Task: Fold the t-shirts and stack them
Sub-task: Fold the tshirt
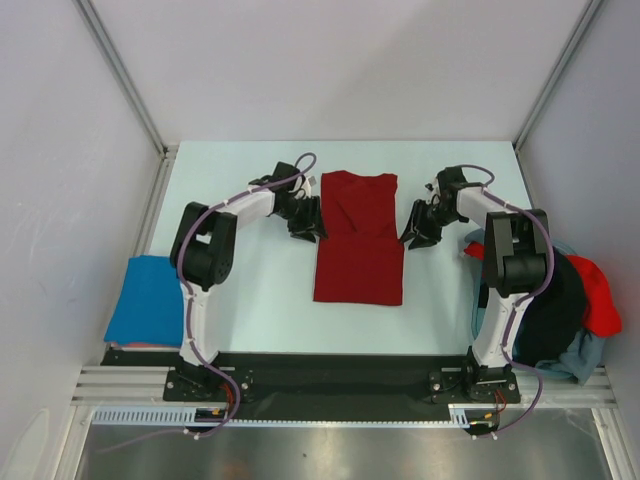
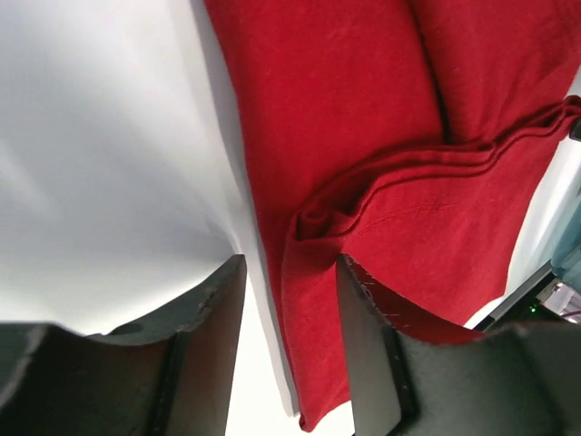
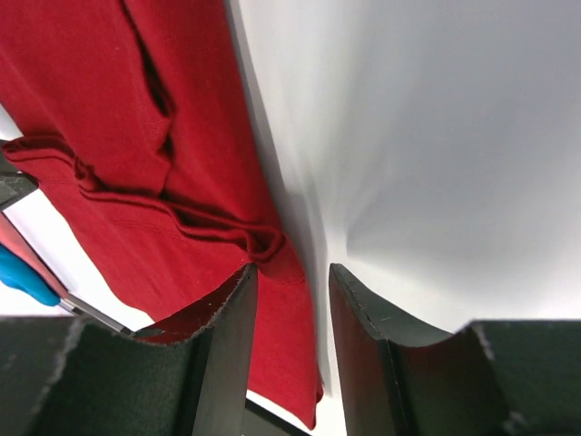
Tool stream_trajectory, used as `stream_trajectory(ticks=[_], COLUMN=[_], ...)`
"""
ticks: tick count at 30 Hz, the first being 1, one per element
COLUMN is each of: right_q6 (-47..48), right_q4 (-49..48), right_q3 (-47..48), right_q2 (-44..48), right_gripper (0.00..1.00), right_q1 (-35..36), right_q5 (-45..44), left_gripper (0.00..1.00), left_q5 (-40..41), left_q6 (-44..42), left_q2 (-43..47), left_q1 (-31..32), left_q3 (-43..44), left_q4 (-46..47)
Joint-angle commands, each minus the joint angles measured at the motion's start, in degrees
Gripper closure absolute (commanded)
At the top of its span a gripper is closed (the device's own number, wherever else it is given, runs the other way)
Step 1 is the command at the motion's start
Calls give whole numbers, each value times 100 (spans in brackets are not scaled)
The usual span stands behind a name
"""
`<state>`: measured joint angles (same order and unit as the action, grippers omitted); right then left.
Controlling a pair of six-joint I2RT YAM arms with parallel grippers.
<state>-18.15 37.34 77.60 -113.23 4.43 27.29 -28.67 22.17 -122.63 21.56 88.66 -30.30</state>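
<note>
Pale desk (image 1: 262, 292) carries a folded dark red t-shirt (image 1: 358, 252). Left jaws and right jaws flank it, both spread.

the dark red t-shirt (image 1: 358, 240) is soft matt cloth, finely knit, its stitched hems standing as ridges along the folds. the blue t-shirt (image 1: 145, 300), black t-shirt (image 1: 560, 305), bright red t-shirt (image 1: 601, 295) and pale grey-blue t-shirt (image 1: 590, 357) look like the same dull cloth. the counter (image 1: 250, 290) is smooth and pale with a faint sheen. the left gripper (image 2: 290, 268) has jaws of matt black plastic, rough and nicked along the inner edges; the right gripper (image 3: 292, 271) likewise. the left arm (image 1: 196, 318) and right arm (image 1: 493, 325) wear smooth white shells. the rail (image 1: 130, 385) is ribbed bare metal.
</note>
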Motion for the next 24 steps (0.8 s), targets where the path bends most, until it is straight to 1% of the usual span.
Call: stream_trajectory(ticks=[1,8,10,11,12,13,14,15,16,17,20,24], right_q6=[101,40,31,31,22,22,5,5,-4,5,31,49], right_q4=[-60,-157,-271,-289,-298,-298,-272,-237,-201,-166,10,45], right_q3=[194,150,115,132,158,185,211,264,282,299,317,282], right_q2=[-50,-94,-68,-85,-111,-146,-164,-164,-138,-121,29,187], right_gripper=[57,60,61,62,65,68,77,80,84,90,100,100], right_q1=[6,6,14,14,14,14,14,14,14,14,-3,-3], right_q5=[-4,215,277,286,312,330,330,330,312,277,207,180], left_gripper=[51,63,70,73,82,87,91,100,100,100,100,100], left_q5=[-78,-324,-350,-333,-307,-280,-236,-201,-175,-122,36,230], left_q6=[-55,94,129,138,138,138,138,121,121,129,173,164], left_q2=[-59,-226,-253,-244,-209,-191,-165,-139,-104,-69,107,327], left_q1=[-38,-38,-38,-38,-38,-38,-38,-47,-47,-64,-91,-143], left_q3=[309,476,485,459,433,406,354,327,301,231,99,-33], left_q4=[7,33,25,33,25,25,25,25,25,25,33,25])
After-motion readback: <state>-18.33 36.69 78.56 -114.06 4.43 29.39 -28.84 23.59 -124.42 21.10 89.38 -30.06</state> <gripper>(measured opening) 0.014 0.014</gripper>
